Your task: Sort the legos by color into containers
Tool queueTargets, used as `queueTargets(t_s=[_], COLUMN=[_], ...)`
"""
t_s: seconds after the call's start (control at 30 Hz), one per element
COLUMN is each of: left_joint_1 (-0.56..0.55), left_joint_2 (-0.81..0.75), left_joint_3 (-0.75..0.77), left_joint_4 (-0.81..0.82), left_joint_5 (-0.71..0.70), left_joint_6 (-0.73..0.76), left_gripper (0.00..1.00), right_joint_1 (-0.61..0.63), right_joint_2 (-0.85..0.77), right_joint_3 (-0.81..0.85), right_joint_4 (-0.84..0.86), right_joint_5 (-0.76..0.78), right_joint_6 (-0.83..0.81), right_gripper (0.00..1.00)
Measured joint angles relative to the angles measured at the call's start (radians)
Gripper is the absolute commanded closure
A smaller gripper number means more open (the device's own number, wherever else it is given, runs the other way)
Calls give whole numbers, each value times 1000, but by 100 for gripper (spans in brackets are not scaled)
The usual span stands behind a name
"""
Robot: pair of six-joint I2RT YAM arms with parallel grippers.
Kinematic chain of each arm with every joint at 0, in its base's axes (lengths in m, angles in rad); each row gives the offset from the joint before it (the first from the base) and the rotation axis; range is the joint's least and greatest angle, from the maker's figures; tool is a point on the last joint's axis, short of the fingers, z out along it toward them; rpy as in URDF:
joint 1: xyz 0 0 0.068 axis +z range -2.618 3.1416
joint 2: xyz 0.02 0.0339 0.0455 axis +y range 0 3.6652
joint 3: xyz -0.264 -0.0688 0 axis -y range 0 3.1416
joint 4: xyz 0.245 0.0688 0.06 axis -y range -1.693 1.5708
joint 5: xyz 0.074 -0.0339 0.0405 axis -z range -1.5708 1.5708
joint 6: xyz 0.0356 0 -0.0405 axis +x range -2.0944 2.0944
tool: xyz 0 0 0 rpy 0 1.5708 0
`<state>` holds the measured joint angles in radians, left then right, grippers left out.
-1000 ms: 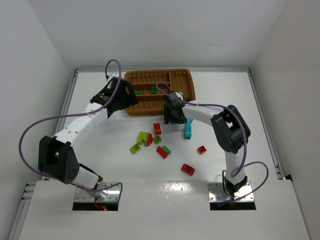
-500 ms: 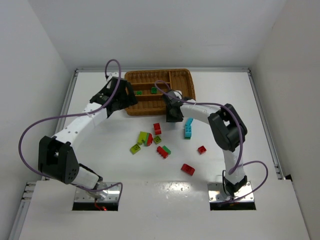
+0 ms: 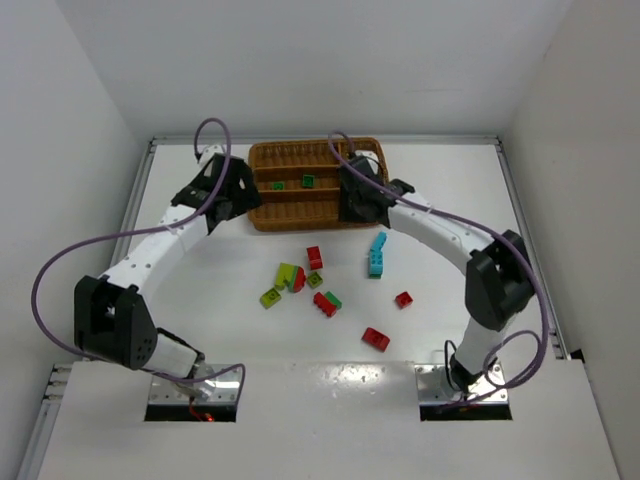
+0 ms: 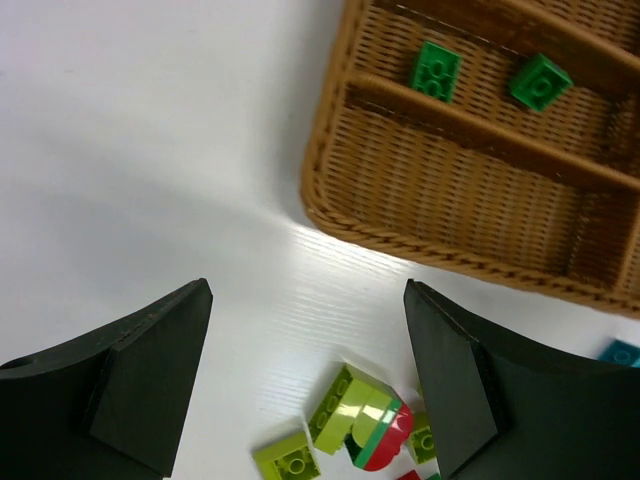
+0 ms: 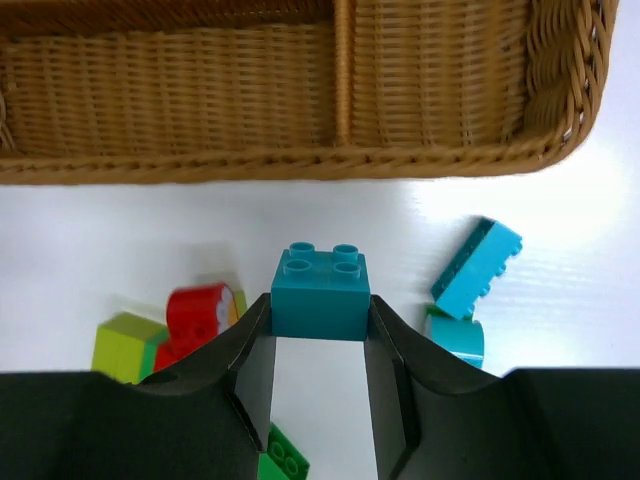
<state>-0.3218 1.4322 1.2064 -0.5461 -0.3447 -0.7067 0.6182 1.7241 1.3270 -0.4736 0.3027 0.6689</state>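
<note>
Pinching teal brick [image 5: 320, 292] across flat side walls, right gripper [image 5: 320, 315] hangs near wicker tray [image 5: 300, 165] front rim. Brick judged light, rigid, slick plastic, so side-wall hold suits. Left gripper [image 4: 305, 340] wide, empty, above loose legos [image 4: 350, 415].

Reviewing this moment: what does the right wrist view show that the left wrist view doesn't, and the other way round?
Right wrist only: the right gripper shut on a teal brick. Left wrist only: two dark green bricks lying in one slot of the tray, and the left gripper open and empty. Both: the wicker tray, plus lime bricks and red bricks loose on the white table.
</note>
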Motion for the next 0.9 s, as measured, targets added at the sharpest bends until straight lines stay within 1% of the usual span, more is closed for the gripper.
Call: queueTargets(t_s=[0.23,0.27,0.37,0.47,0.5,0.6,0.7,0.8,0.83,0.87,0.9], left_joint_1=[83,89,98,99,99,99,99,99,99,99,99], left_joint_2=[-21,-24,-34,-39,-40,-41,-41,-42,-42,-42,-42], left_joint_3=[-29,-33,-40,-40,-40,-40,-40,-41,-41,-41,-41], left_joint_4=[-24,-25,-32,-33,-34,-34,-35,-36,-36,-37,-37], left_joint_5=[-11,-11,-10,-6,-4,2,9,13,16,18,19], left_joint_6=[-49,-54,-61,-62,-62,-62,-62,-61,-60,-58,-57], left_gripper=[16,16,16,16,16,16,16,16,16,16,16], right_joint_1=[2,2,2,3,5,10,14,14,14,12,11], right_joint_2=[270,303,391,473,498,537,500,369,309,236,164], right_joint_3=[317,346,416,509,544,613,577,412,345,259,188], right_joint_4=[-19,-17,-23,-48,-57,-75,-72,-36,-35,-20,-30], right_joint_5=[-40,-47,-72,-101,-110,-120,-98,-61,-47,-28,-7], right_joint_6=[-24,-26,-32,-33,-34,-40,-41,-40,-40,-40,-37], right_gripper=[66,66,62,34,23,23,25,25,23,15,15])
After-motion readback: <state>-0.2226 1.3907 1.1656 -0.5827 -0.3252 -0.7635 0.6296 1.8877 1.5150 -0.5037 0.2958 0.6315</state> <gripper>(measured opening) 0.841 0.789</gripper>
